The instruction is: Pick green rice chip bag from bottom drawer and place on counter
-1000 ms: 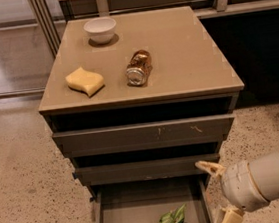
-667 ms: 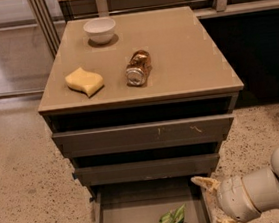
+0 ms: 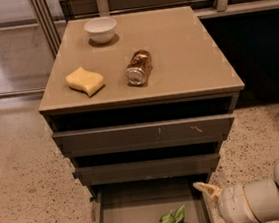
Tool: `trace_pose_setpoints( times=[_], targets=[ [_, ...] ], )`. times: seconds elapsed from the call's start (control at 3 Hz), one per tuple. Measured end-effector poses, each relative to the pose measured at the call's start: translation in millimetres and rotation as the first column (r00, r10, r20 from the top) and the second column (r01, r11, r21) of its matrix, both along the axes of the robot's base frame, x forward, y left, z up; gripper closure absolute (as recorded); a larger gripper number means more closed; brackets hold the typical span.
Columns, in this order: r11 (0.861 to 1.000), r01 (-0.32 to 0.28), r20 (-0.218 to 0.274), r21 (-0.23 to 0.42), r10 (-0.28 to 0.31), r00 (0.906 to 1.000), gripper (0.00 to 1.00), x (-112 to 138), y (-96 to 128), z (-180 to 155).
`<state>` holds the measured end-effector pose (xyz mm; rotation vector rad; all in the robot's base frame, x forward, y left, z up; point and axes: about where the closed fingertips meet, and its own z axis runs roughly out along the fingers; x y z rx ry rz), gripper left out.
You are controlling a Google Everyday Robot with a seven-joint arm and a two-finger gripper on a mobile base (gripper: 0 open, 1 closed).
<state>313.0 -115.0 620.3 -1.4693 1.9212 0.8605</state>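
Gripper (image 3: 210,207) lower, beside bottom drawer (image 3: 132,220) (speckled floor (image 3: 25,172)) | counter (image 3: 183,53) glossy tan

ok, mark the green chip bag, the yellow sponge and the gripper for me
green rice chip bag (image 3: 172,221), camera view, middle of the crumpled foil.
yellow sponge (image 3: 85,81), camera view, centre of its top face.
gripper (image 3: 210,208), camera view, between its fingers, by the right side of the bottom drawer (image 3: 132,220).

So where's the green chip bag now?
The green rice chip bag lies in the bottom drawer, toward its right side; the gripper is just right of it.
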Motion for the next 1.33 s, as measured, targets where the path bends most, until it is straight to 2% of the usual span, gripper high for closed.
trace_pose_setpoints(
  times=[0.33, 0.67, 1.0, 1.33],
  targets=[
    [1.0, 0.029, 0.009, 0.005, -0.029, 0.9995, 0.0, 5.8, 0.7, -26.3],
    [0.998, 0.038, -0.027, 0.053, -0.037, 0.999, 0.0, 22.8, 0.4, -64.6],
    [0.988, 0.054, -0.095, 0.143, -0.041, 0.9946, 0.0, 43.3, 3.7, -108.5],
    [0.988, 0.054, -0.095, 0.142, -0.041, 0.9946, 0.0, 43.3, 3.7, -108.6]
  ],
)
